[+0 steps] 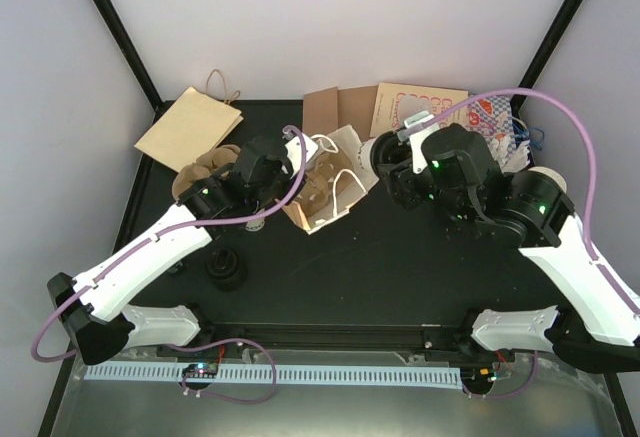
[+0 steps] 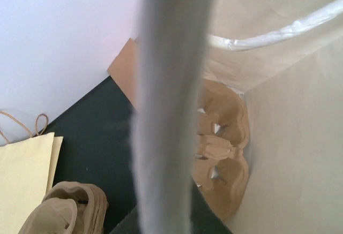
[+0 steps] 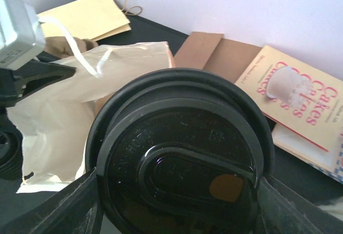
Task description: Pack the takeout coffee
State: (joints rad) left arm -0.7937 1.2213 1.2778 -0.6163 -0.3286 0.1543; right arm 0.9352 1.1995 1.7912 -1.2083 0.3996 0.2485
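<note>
The right tool (image 3: 179, 204) clamps the black-lidded takeout coffee (image 3: 182, 153); at its two o'clock a cream booklet (image 3: 305, 100) reads "Cakes". The left tool (image 1: 285, 162), pressed together, pinches the cream paper bag's (image 3: 69, 111) rim.

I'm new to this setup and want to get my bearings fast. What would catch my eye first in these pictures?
The takeout coffee, black lid up, fills the right wrist view, held in the right tool beside the open white bag. Near the table's middle, the left tool pinches that bag's rim, and a brown pulp tray sits inside the bag.
</note>
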